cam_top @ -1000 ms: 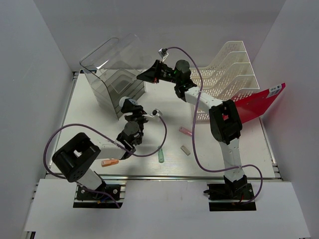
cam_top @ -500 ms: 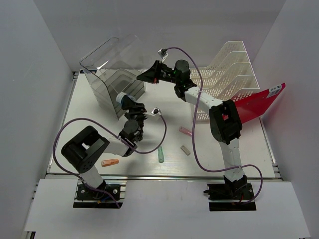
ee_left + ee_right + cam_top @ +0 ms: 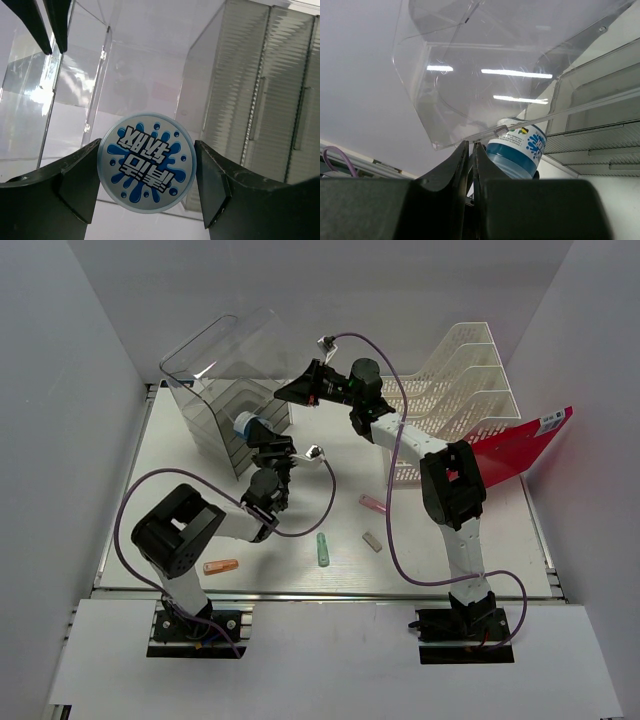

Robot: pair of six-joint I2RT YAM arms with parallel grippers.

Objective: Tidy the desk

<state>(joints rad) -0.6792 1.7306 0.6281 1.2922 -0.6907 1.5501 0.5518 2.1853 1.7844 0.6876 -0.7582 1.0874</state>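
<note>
At the mouth of the clear box [image 3: 215, 390] the left gripper [image 3: 146, 172] clamps a blue-and-white bottle [image 3: 517, 147], probably light, stiff and slick, by its round sides, the right gripper [image 3: 471, 146] pinches the box's raised lid [image 3: 470, 75], and the rigid counter [image 3: 450, 550] lies under the box.

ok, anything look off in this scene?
Yes. The clear lid of the drawer box is tipped up, its edge pinched by the right tool. The red folder juts out askew beside the file rack.
</note>
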